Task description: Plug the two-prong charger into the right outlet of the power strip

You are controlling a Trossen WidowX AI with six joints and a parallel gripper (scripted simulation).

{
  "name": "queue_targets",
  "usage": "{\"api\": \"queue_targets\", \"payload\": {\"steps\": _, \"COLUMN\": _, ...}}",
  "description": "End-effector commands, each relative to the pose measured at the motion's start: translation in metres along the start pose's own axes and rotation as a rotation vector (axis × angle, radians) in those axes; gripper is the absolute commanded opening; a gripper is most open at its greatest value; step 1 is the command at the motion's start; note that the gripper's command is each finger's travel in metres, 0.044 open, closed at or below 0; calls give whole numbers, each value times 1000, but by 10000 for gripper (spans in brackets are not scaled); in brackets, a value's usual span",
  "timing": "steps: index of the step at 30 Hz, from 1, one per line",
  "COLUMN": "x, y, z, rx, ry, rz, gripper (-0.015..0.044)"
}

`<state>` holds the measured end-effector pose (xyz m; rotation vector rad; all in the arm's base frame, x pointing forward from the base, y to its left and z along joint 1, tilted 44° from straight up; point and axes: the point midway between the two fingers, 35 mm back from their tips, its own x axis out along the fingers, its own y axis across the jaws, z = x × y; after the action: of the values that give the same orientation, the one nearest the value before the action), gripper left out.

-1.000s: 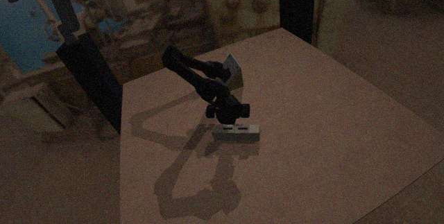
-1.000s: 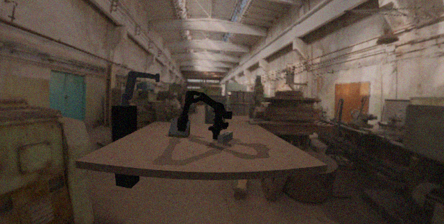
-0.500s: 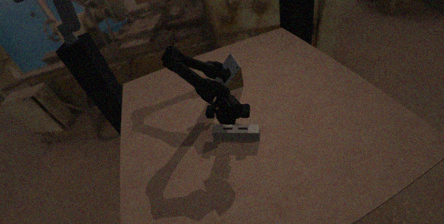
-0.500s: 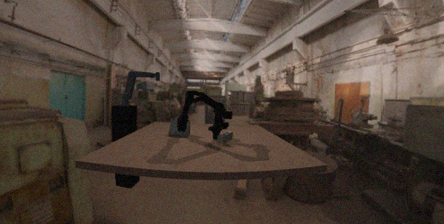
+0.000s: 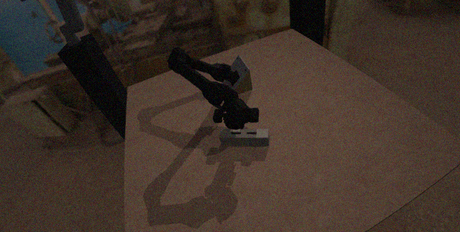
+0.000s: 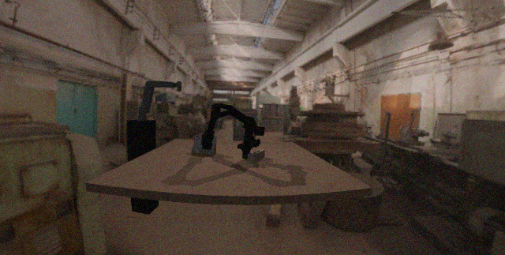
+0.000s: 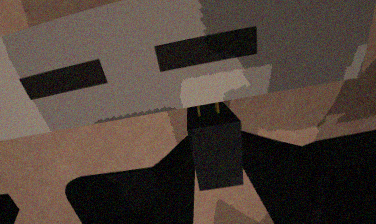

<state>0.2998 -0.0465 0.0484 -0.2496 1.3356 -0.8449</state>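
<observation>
The power strip (image 5: pixel 248 140) (image 6: pixel 258 157) (image 7: pixel 129 50) is a light grey block with two dark slots on top; a shadow covers part of it in the wrist view. My gripper (image 6: pixel 245 156) (image 7: pixel 210 137) is shut on the charger (image 7: pixel 219 157), a small black block with two thin brass prongs. In the wrist view the prongs lie just below the strip's near edge, under the right-hand slot (image 7: pixel 207 49) and outside it. The left-hand slot (image 7: pixel 64 79) is farther off. In the top view the wrist hides the charger and fingertips.
The strip lies on the brown table (image 5: pixel 323 135) (image 6: pixel 158 180). The arm's grey base (image 5: pixel 244 77) (image 6: pixel 197 150) stands behind it. A black pedestal (image 5: pixel 97 85) (image 6: pixel 141 140) with another arm-like shape stands beyond the table's left edge. A second black pillar (image 5: pixel 307 6) stands behind the far corner.
</observation>
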Motion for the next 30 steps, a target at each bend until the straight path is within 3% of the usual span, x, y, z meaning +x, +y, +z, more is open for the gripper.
{"api": "queue_targets", "payload": {"steps": 1, "x": -1, "y": -1, "z": 2, "rx": -4, "ry": -4, "rz": -2, "gripper": 0}}
{"api": "queue_targets", "payload": {"steps": 30, "x": -2, "y": -1, "z": 9, "rx": -4, "ry": -4, "rz": -2, "gripper": 0}}
